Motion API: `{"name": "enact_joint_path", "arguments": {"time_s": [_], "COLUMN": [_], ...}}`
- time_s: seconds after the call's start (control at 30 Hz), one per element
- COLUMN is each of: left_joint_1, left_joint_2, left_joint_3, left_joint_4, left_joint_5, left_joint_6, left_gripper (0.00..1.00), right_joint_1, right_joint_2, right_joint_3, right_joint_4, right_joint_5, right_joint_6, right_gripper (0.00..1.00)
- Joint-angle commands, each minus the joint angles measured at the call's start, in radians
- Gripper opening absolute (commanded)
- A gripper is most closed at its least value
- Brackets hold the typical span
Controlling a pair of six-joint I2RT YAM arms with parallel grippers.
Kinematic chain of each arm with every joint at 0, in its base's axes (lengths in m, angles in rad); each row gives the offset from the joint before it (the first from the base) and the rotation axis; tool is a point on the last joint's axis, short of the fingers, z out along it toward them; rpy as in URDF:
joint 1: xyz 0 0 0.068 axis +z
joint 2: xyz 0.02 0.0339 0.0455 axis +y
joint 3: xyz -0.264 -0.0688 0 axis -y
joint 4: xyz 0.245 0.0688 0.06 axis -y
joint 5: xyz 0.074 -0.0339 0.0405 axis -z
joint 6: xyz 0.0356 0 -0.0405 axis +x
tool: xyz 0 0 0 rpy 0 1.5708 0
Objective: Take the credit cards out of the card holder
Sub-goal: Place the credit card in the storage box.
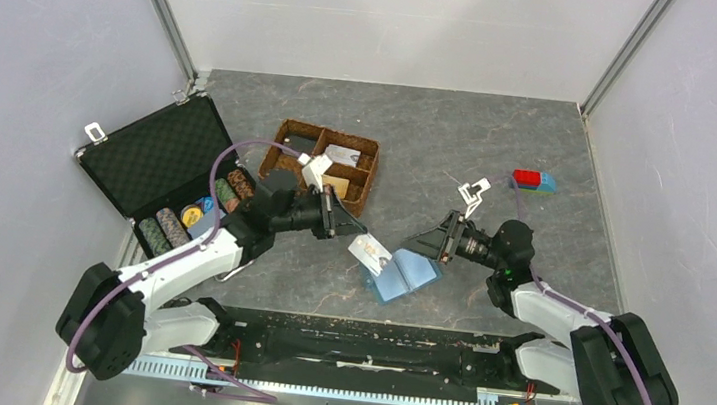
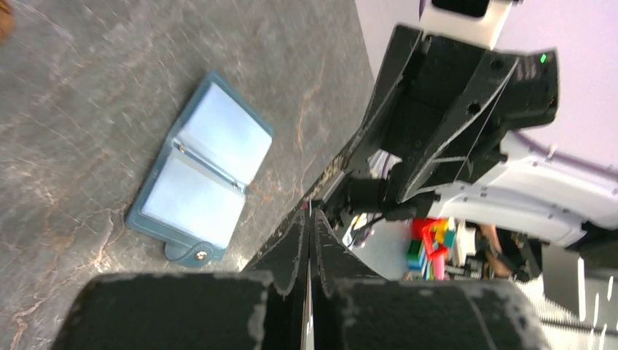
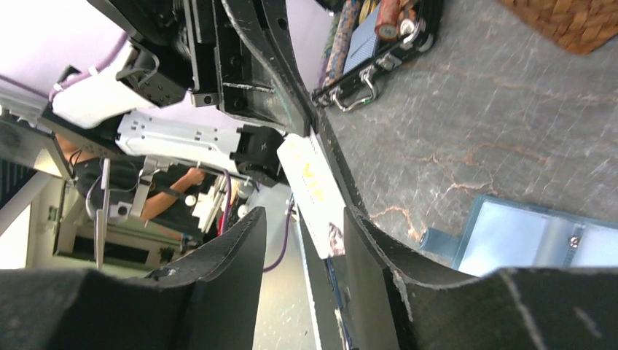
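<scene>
The card (image 1: 370, 254) is out of the holder (image 1: 405, 274) and raised off the worktop (image 1: 502, 137), pinched at one end by the left gripper (image 1: 353, 234). It is pale, with orange-yellow print on the face seen from the right wrist (image 3: 313, 186). In the left wrist view the gripper's own jaws are pressed together on it, and the card shows only as a thin edge between them.

The holder lies open, just beside and below the card, its light-blue pockets facing up. Its darker cover shows as a rim, with a snap tab (image 2: 195, 254) at one end. No gripper touches it.

The right gripper (image 1: 412, 248) faces the left one across the holder. Its jaws stand apart and the free end of the card is still just short of them.

Farther out on the left arm's side is a wicker tray (image 1: 287, 130) with four compartments. Beyond it lies an open black case (image 1: 153, 156) holding rows of chips (image 1: 162, 230). A small red and blue block (image 1: 533, 181) sits well apart on the right arm's side.
</scene>
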Motion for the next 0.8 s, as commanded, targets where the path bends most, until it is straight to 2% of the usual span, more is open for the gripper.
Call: {"name": "enact_joint_path", "arguments": {"time_s": [0.0, 0.27, 0.47, 0.77], "left_joint_1": [0.039, 0.041, 0.041, 0.041], "left_joint_2": [-0.072, -0.15, -0.15, -0.15], "left_joint_3": [-0.014, -0.045, -0.054, -0.097], "left_joint_4": [0.109, 0.205, 0.224, 0.289], "left_joint_5": [-0.058, -0.18, -0.174, -0.19], "left_joint_6": [-0.097, -0.195, -0.224, -0.27], "left_gripper": [0.02, 0.02, 0.02, 0.02], "right_joint_1": [-0.002, 0.017, 0.062, 0.111], "right_joint_2": [-0.037, -0.003, 0.063, 0.14], "right_joint_3": [-0.011, -0.033, -0.034, -0.011], "right_joint_4": [0.013, 0.159, 0.344, 0.434], "right_joint_5": [0.101, 0.18, 0.207, 0.246], "right_joint_6": [0.027, 0.12, 0.222, 0.279], "right_gripper": [0.47, 0.46, 0.44, 0.4]}}
